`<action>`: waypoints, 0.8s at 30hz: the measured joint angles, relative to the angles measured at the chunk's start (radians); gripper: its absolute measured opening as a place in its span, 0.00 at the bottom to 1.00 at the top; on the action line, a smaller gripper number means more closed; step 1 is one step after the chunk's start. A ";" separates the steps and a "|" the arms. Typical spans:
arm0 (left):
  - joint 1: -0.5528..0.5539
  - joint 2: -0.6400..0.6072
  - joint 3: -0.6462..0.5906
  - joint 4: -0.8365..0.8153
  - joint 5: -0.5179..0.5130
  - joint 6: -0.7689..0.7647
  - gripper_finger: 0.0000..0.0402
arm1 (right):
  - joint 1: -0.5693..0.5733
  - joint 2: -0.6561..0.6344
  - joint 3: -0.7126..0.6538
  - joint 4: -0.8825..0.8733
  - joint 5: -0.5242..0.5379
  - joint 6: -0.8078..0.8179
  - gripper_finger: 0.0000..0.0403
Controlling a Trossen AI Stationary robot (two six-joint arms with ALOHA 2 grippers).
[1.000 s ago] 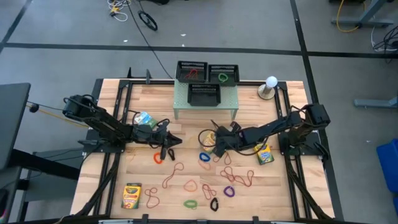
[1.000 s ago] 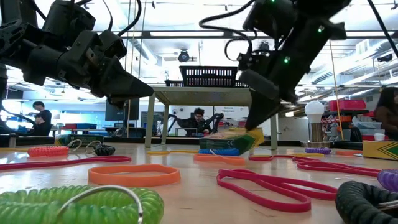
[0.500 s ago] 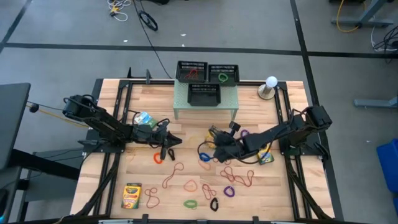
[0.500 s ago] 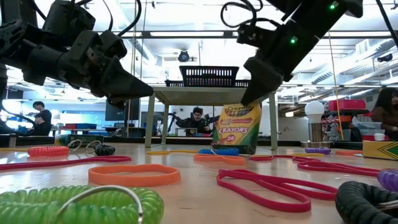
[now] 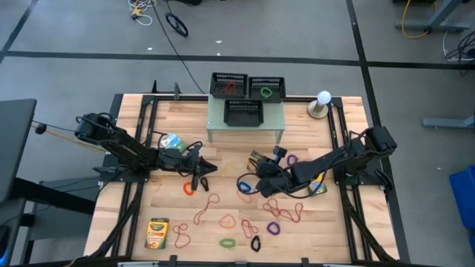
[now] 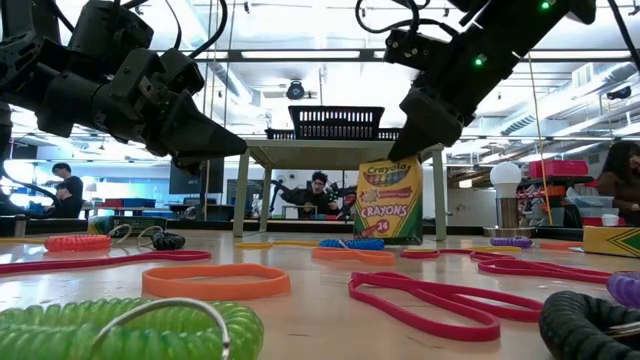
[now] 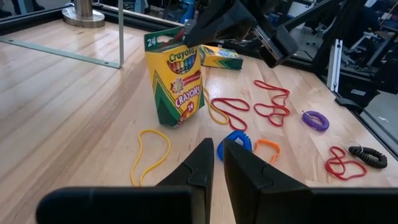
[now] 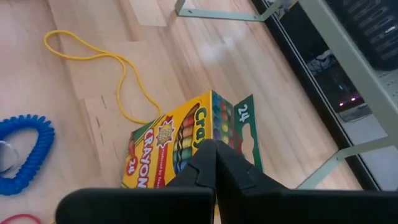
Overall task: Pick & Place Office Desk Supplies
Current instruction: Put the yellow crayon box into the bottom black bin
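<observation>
Your right gripper (image 6: pixel 400 152) has its jaws pressed together at the top edge of an upright yellow-and-green cardboard crayon box (image 6: pixel 388 202), which stands on the wooden table (image 5: pixel 171 215) directly beneath the fingertips; whether the tips actually touch the box cannot be told. In the right wrist view the same box (image 8: pixel 186 140) fills the space just past the closed jaws, with a thin yellow rubber-band loop (image 8: pixel 102 65) lying beyond it and a blue coiled loop (image 8: pixel 25 155) off to one side.

Your left gripper (image 7: pixel 216 163) hangs above the table with its jaws nearly together, a narrow gap between them and nothing in it. Ahead of those jaws lie the blue coil, an orange band (image 7: pixel 267 148) and red rubber-band loops (image 7: pixel 270 102), with the standing box farther on. A second crayon box (image 5: pixel 157 233) lies flat near the front of the table, well apart from both sets of jaws.
</observation>
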 joint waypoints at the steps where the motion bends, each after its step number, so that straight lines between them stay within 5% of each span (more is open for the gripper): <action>1: 0.000 0.000 0.000 0.000 0.000 0.000 0.11 | 0.000 0.000 0.000 0.000 0.002 0.000 0.00; 19: 0.000 0.000 0.000 0.000 0.000 0.000 0.11 | 0.005 -0.001 0.001 0.011 0.207 -0.236 0.00; 24: 0.000 0.000 0.000 0.000 0.000 0.000 0.11 | -0.008 -0.001 0.001 0.062 0.127 -0.211 0.00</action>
